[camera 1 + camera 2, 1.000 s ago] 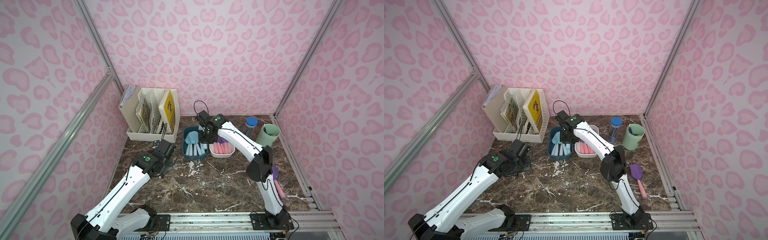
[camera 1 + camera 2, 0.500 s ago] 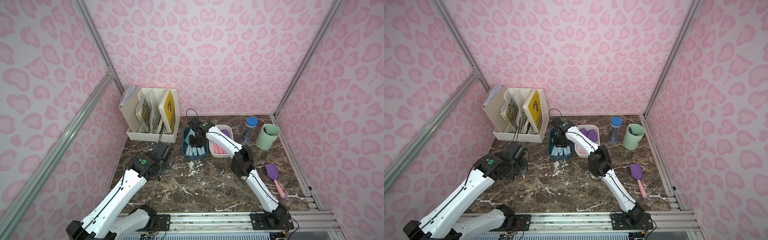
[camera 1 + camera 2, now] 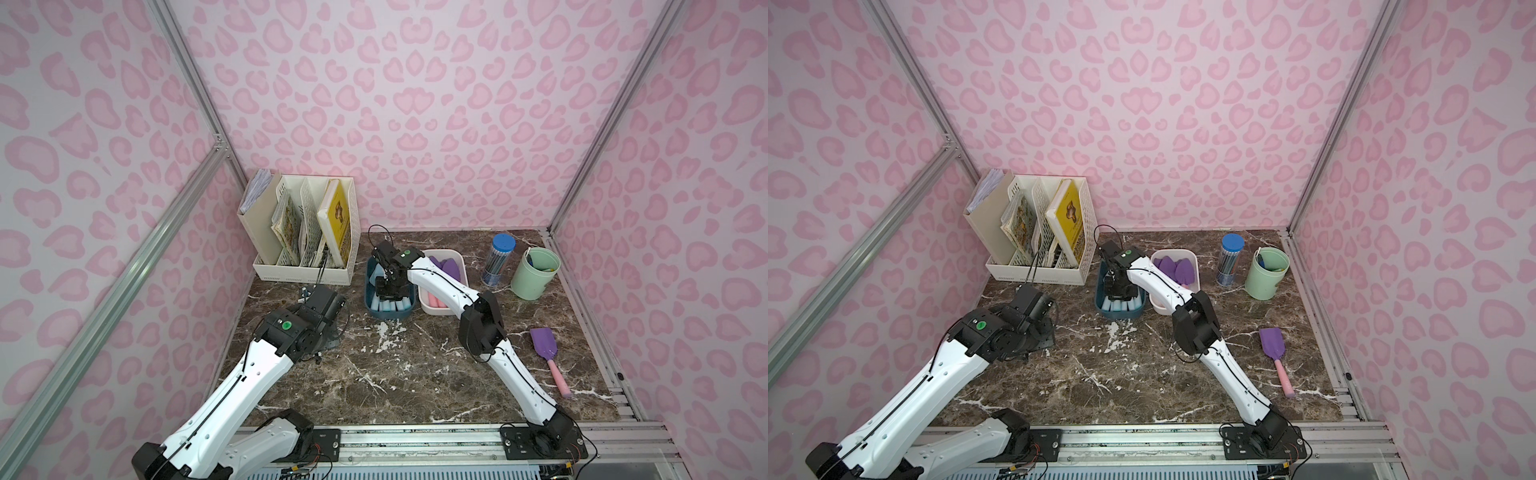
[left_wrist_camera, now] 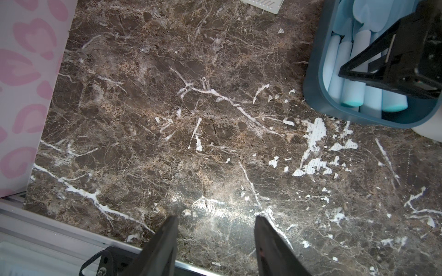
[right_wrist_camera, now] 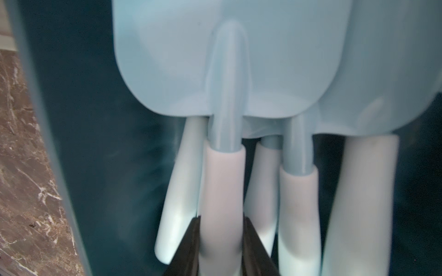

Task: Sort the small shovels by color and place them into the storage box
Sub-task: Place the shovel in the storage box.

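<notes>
Right claw (image 5: 222, 221), clamped on light blue shovel (image 5: 224, 181), has dropped into blue bin (image 3: 390, 316); release next, I judge. Left claw (image 4: 216, 224) apart.

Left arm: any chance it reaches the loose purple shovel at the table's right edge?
Probably not. The purple shovel lies beyond the right arm, which stretches across between it and the left arm, over at the far left. The right arm's base is much nearer.
</notes>
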